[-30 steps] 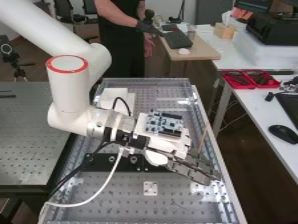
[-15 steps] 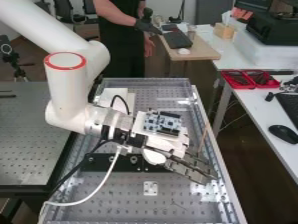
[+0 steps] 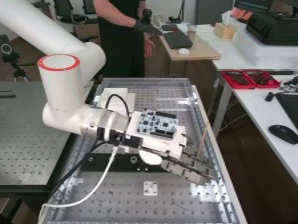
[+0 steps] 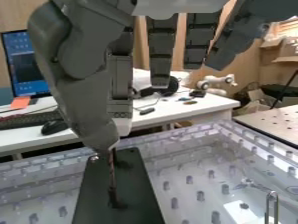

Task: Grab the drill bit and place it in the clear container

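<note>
Done: While the container step remains, the grasp looks made, with the drill bit point(image 4: 112, 172) upright under the thumb tip.
Left: Clearing the black plate point(image 4: 136, 197), carrying the bit to the clear container and releasing it there.
Hand: The dark grey hand point(image 4: 74, 75) appears to pinch the bit's upper end between thumb and one finger; its other fingers extend fairly straight. It slants over the bench point(image 3: 176, 207), towards the long edge nearer the red trays point(image 3: 250, 79).
Drill bit: Thin, dark, rod-like; its lower end is at the plate, between the plate's long edges. Whether it touches, I cannot tell.
Plate: Flat, matt, straight-edged, lying inward from the bench's long edges.
Bench: Dotted with a regular grid under a glossy, see-through rim.
On the hand's back: A squarish circuit board point(image 3: 157, 124), studded with parts, on a smooth white housing.
Cable: White, round, bowed point(image 3: 101, 182) towards the bench's near left corner.
</note>
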You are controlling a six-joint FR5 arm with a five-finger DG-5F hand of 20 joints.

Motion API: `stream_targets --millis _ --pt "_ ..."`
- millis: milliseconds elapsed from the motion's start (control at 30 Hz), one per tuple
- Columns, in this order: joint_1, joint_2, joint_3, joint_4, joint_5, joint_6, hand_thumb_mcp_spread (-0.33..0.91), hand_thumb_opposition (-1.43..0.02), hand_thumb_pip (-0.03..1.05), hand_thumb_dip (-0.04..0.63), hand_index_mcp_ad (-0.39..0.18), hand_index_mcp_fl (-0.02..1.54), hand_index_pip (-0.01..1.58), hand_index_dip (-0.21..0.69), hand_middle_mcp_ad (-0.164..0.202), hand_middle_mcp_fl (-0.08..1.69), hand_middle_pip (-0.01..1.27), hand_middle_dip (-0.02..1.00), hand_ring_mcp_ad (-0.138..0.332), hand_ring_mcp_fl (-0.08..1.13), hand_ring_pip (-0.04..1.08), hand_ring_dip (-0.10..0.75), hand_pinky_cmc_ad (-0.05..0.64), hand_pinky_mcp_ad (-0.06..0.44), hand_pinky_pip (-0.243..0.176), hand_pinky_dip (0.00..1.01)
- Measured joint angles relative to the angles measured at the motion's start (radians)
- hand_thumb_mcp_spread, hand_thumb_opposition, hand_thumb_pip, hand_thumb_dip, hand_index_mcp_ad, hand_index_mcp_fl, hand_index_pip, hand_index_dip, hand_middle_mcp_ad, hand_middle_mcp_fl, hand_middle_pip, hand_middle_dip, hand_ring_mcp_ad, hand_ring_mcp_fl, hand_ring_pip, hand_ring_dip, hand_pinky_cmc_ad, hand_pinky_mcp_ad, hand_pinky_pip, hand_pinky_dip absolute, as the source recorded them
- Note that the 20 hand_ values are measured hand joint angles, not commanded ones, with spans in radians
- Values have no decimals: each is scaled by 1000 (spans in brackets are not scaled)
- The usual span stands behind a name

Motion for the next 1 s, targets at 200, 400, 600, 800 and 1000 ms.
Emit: stream_targets --millis 200,400,600,800,1000 --pt "1 -7 4 -6 2 -1 545 -853 559 251 -161 374 1250 154 59 251 126 204 136 87 93 23 379 124 -45 185" --pt "3 -16 17 -21 -5 -5 545 -836 559 237 -162 325 1302 204 58 250 126 204 138 87 93 23 377 126 -45 185" --pt "2 -19 20 -24 -10 -8 545 -836 559 236 -164 283 1326 225 58 234 126 204 136 82 93 23 377 117 -45 185" --pt "1 -23 19 -25 -11 -15 545 -836 559 236 -164 276 1381 253 58 237 126 204 138 79 93 23 377 115 -45 185" --pt "-2 -24 18 -20 -12 -19 545 -836 559 236 -162 276 1400 253 51 234 126 204 134 79 93 23 377 115 -45 185"
